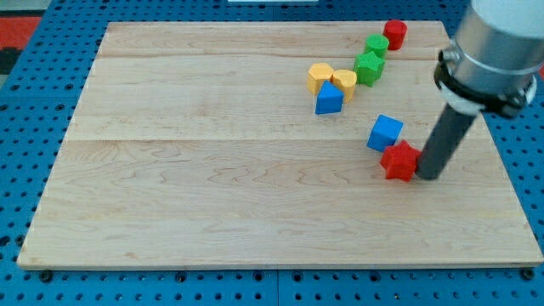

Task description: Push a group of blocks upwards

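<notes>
My tip [429, 176] rests on the board just right of a red star-shaped block [399, 161], touching or nearly touching it. A blue cube [385, 133] sits just up-left of the red star, touching it. Further up-left is a cluster: a yellow block [320, 77], a yellow heart-like block [344, 82] and a blue block [328, 99] below them. A green star-like block [369, 67] and a smaller green block [376, 44] run up toward a red cylinder [395, 34] near the view's top edge.
The wooden board [212, 170] lies on a blue pegboard surface [25, 127]. The arm's grey body [497, 47] hangs over the board's upper right corner.
</notes>
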You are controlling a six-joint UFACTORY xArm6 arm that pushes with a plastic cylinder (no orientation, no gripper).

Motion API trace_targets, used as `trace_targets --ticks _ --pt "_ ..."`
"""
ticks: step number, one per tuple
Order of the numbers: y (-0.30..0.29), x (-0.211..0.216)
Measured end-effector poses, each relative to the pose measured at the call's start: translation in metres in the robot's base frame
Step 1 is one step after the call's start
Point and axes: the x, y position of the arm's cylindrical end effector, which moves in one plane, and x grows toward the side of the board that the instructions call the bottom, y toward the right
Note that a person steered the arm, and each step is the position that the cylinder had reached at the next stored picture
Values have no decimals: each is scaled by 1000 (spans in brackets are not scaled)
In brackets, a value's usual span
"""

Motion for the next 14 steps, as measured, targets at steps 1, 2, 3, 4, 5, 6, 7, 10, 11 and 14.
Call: trace_targets --ticks 1,2,3,4,5,6,7,10,11,14 --pt "1 -29" --pt "11 22" --pt "-69 41" --pt "-80 17" --pt "-56 -13" --pt "-37 -11" --pt "-26 10" --pt "-29 -43" --pt "3 -20" --pt "0 -143"
